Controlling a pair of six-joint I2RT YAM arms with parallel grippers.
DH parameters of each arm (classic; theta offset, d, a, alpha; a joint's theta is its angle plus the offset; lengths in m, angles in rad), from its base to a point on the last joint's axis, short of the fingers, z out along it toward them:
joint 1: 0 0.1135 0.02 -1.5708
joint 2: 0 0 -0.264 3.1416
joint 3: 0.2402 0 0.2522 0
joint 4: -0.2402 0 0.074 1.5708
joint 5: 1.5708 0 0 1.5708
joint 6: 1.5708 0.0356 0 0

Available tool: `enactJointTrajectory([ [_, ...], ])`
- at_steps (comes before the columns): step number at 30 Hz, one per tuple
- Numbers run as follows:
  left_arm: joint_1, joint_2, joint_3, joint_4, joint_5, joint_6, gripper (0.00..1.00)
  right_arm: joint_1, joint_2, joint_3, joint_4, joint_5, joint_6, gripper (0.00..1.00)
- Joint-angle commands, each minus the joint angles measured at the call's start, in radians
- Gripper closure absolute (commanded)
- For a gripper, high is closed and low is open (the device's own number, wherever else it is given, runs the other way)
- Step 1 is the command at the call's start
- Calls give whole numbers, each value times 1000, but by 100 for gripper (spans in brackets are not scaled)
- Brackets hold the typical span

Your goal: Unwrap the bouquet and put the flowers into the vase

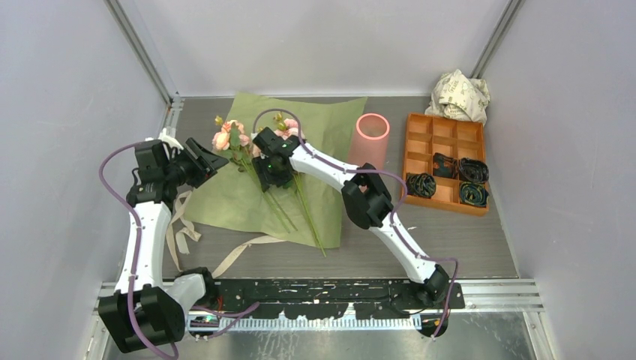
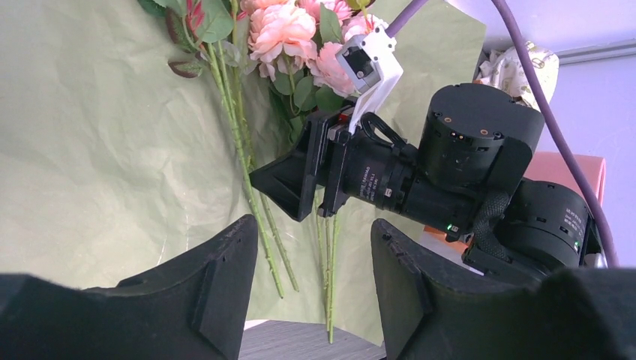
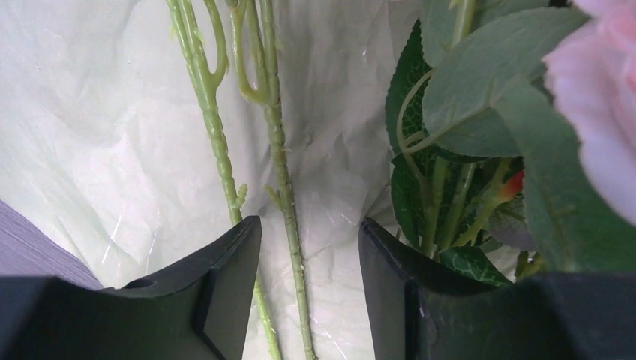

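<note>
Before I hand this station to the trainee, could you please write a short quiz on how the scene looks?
1. True or false: the flowers already stand in the vase.
2. Which side of the wrapping paper faces up? A. olive green B. peach-tan C. white printed
3. Fill in: the vase stands upright between the wrapping paper and the orange ___.
Key: 1. false, they lie on the opened paper; 2. A; 3. tray.
</note>
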Motion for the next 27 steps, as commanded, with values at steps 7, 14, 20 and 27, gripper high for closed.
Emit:
enactJointTrajectory([
  [7,-1,4,15,33,13,15,43,34,-100,-101,105,-12,20,44],
  [14,-3,2,10,33,13,18,43,68,-184,-156,133,84,26,43],
  [20,-3,3,1,44,17,12,43,73,-166,-118,108,88,15,40],
  [27,-1,3,0,40,16,16,44,73,-79,-38,74,59,33,40],
])
